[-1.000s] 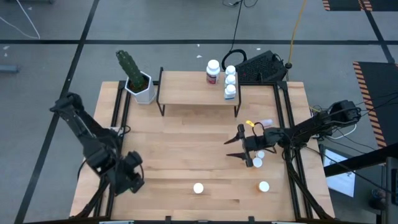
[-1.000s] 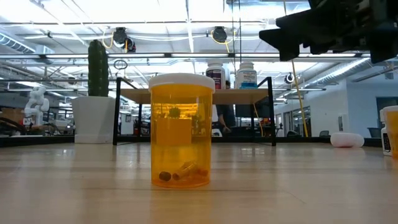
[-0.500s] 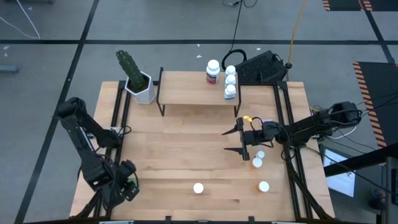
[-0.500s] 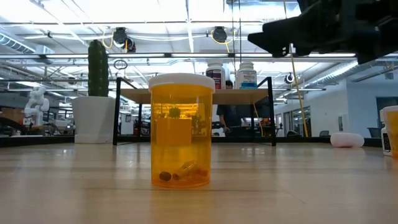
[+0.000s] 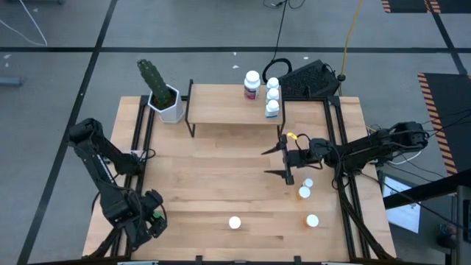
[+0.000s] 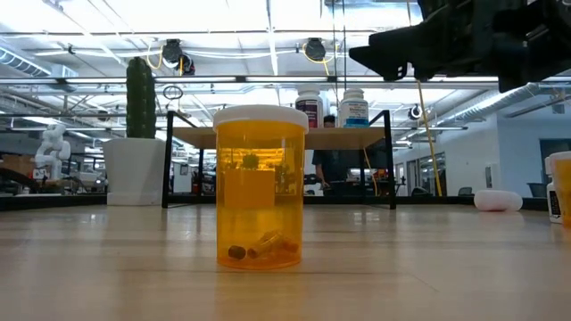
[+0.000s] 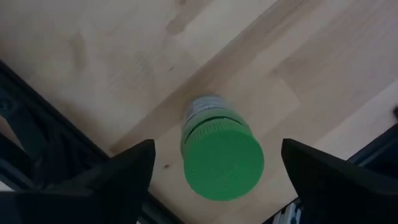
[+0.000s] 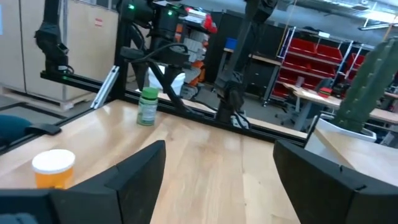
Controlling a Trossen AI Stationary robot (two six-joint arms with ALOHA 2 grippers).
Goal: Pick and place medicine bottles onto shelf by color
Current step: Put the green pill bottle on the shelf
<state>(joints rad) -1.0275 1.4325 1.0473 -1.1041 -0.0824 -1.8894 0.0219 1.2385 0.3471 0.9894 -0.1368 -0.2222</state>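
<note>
Overhead, four bottles (image 5: 271, 93) crowd the shelf (image 5: 221, 105)'s right end; the right gripper (image 5: 274, 163) spreads wide and empty just below it. Level with the table, an orange bottle (image 6: 260, 187) stands before the shelf. The left wrist shows a green-capped bottle (image 7: 222, 156) standing free between the left gripper (image 7: 217, 171)'s wide-spread fingers.

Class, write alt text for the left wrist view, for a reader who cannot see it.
Looking straight down, a green-capped medicine bottle stands upright on the wooden table, between the two dark fingers of the open left gripper, which do not touch it. A black frame rail runs along the table's edge.
</note>
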